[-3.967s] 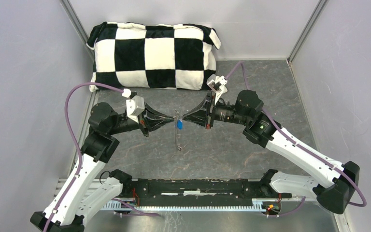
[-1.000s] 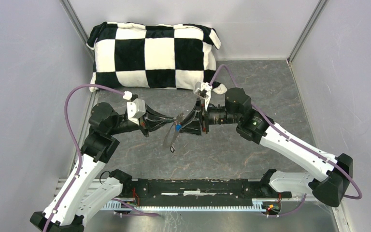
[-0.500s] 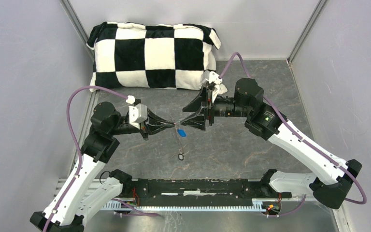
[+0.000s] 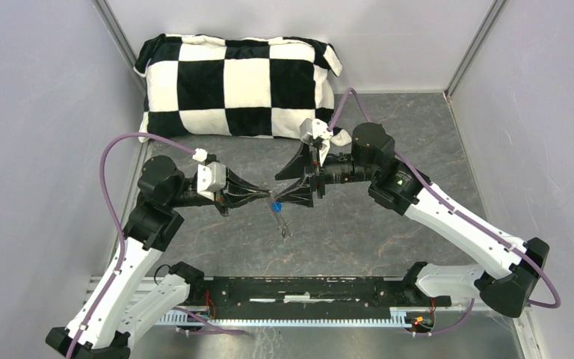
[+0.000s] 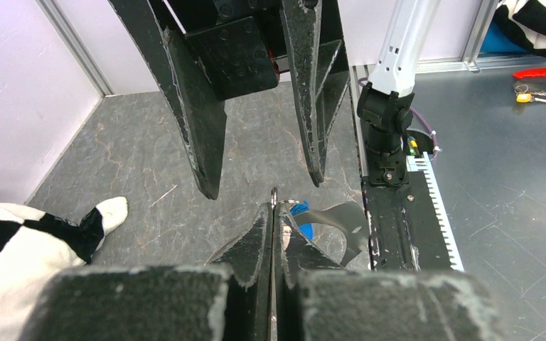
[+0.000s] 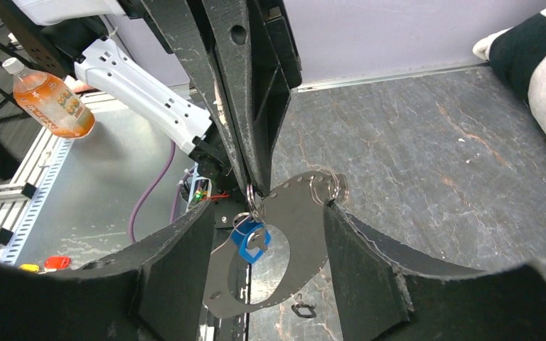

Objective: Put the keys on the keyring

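Observation:
My left gripper [image 4: 270, 198] is shut on the top of the keyring [image 6: 295, 213], a large grey loop with a beaded edge that hangs below its tips [image 5: 274, 208]. The blue-headed key [image 6: 250, 241] dangles from a small ring right under those tips, and it also shows in the top view [image 4: 275, 207]. The black key with a pale centre [image 6: 303, 310] sits at the loop's lower edge; whether it is attached I cannot tell. My right gripper [image 6: 269, 213] is open, its fingers standing either side of the loop and the left fingertips, touching neither.
A black-and-white checkered pillow [image 4: 239, 82] lies against the back wall. Grey walls close in both sides. The arms' base rail [image 4: 299, 288] runs along the near edge. An orange drink bottle [image 6: 50, 99] stands outside the cell.
The right gripper let go near the blue key, pulled back to the right with its jaws wider, then came left again around the left fingertips. The loop swung; the left gripper stayed shut.

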{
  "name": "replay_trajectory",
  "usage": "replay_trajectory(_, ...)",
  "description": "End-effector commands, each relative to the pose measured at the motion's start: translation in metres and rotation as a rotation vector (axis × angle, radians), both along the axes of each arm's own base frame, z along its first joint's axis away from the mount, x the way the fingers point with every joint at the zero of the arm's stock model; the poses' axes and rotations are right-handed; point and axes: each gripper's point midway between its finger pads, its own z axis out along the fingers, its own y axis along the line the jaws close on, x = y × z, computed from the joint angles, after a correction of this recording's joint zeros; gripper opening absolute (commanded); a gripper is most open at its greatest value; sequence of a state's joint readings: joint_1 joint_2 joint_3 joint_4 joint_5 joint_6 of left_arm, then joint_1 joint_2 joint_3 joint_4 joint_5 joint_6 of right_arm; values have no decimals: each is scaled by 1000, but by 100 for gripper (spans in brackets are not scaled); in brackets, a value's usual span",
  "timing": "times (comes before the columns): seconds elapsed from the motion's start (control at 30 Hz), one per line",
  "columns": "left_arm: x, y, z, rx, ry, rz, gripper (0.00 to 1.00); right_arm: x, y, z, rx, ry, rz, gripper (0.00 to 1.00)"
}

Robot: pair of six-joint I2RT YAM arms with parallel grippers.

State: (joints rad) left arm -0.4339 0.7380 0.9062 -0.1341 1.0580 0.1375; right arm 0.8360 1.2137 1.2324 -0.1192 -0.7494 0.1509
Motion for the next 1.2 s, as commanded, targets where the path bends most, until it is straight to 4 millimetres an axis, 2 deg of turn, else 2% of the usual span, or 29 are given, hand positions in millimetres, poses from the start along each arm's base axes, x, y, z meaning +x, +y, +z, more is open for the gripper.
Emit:
replay_trajectory(0.0,-9,1,22,-23,-90,-33,2,-6,6,9,57,-41,52,62)
replay_trajectory(0.27,-10,1,24,-25,-86,-35,2,-11,10,1,74,-2,95,41)
replay_trajectory(0.33,-9,1,21,-23,-81,-34,2,-12,11,1,80,1,105,27)
replay_trajectory(0.4,-7,1,18,-17,-68,-30,2,-14,11,3,91,5,113,6)
replay_trajectory(0.43,-7,1,16,-11,-67,-27,2,-15,11,5,99,6,119,1)
replay_trajectory(0.6,-1,2,6,14,-56,-6,2,-19,13,17,122,38,139,1)
replay_trajectory(0.87,-2,3,0,21,-62,2,2,-15,10,2,25,35,94,1)
replay_trajectory(1.17,-1,3,-4,38,-66,-3,2,-12,7,3,-24,16,65,1)
